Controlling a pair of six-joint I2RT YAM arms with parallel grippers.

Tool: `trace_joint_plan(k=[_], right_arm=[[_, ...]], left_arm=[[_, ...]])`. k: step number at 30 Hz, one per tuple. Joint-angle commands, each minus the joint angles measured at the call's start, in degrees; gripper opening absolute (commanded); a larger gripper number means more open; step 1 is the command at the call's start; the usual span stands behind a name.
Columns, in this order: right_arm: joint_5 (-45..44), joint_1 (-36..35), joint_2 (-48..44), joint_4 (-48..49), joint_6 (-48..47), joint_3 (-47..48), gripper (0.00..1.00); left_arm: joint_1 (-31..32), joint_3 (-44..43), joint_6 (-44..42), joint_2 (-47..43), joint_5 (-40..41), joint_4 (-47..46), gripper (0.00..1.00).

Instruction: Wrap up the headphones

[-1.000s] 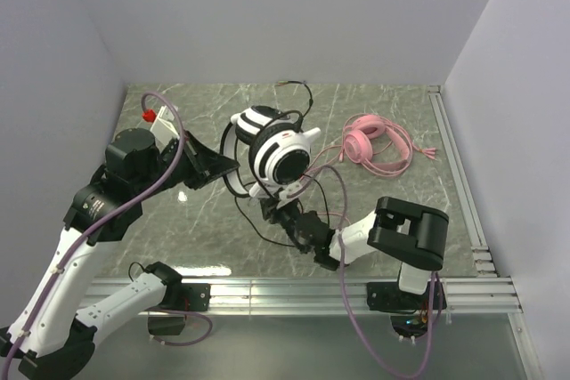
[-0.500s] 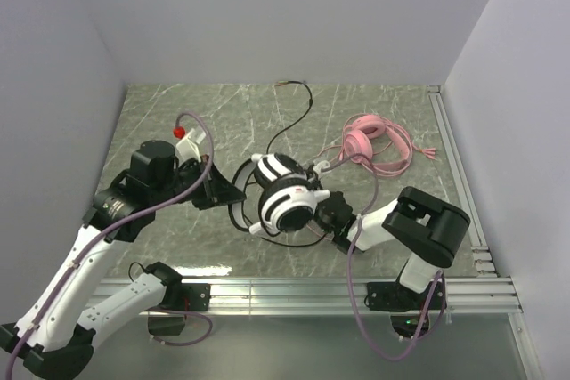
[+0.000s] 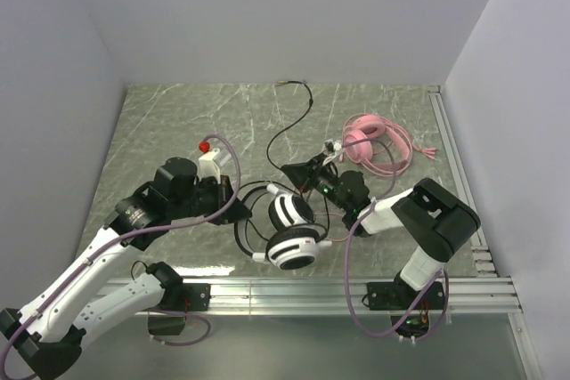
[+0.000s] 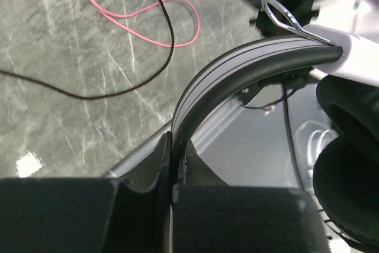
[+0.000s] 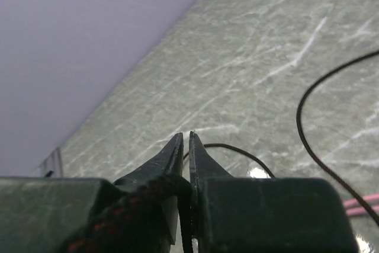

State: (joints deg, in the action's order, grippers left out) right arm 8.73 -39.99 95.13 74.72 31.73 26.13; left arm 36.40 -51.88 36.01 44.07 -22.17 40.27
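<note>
The black and white headphones point(image 3: 290, 230) hang low over the near part of the table, one white ear cup facing up. My left gripper point(image 3: 237, 204) is shut on their black headband point(image 4: 237, 66), which runs up out of the closed jaws point(image 4: 172, 149) in the left wrist view. My right gripper point(image 3: 289, 170), just behind the headset, is shut on the thin black cable point(image 5: 193, 229), which passes between its fingers point(image 5: 185, 137). The rest of that cable point(image 3: 298, 111) loops toward the back wall. The pink headphones point(image 3: 363, 141) lie on the table at the right with their pink cable point(image 3: 401, 156) coiled around them.
Metal rails run along the near edge point(image 3: 356, 289) and the right edge point(image 3: 454, 166) of the marble table. Grey walls close in the left, back and right sides. Loose loops of black cable point(image 4: 118, 90) and pink cable point(image 4: 151, 25) lie on the tabletop.
The left arm has brought the black and white headset down and toward the near edge. The right gripper has moved from in front of the headset to behind it and closed on the black cable.
</note>
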Motion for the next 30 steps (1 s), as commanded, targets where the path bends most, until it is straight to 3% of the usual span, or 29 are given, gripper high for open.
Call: trace_joint_plan(k=[1, 4, 7, 11, 18, 23, 30], right_arm=[[8.7, 3.3, -3.1, 13.6, 3.7, 3.0, 0.15], [14.4, 5.3, -3.6, 11.2, 4.5, 4.2, 0.12], [20.6, 7.7, -4.6, 3.0, 3.3, 7.5, 0.09], [24.5, 9.0, -6.9, -10.9, -1.4, 11.8, 0.08], [23.7, 9.1, -11.9, -36.3, -9.2, 19.0, 0.07], [21.9, 9.1, -13.7, -54.4, -13.5, 24.7, 0.05], [15.1, 9.1, -15.1, -68.4, -14.7, 30.8, 0.03]], left_arm=[[3.7, 0.4, -3.0, -1.4, -0.1, -11.1, 0.0], [6.6, 0.8, -6.2, -1.5, -0.1, -12.8, 0.0], [9.1, 0.6, -9.9, -1.5, 0.7, -12.5, 0.0], [12.3, -0.4, -15.8, -0.9, 7.8, -9.3, 0.0], [18.3, -2.8, -19.5, 5.4, 30.8, -8.0, 0.0], [20.0, -3.8, -22.0, 8.7, 41.5, -10.8, 0.0], [21.3, -7.7, -26.3, 17.2, 62.7, -9.2, 0.0]])
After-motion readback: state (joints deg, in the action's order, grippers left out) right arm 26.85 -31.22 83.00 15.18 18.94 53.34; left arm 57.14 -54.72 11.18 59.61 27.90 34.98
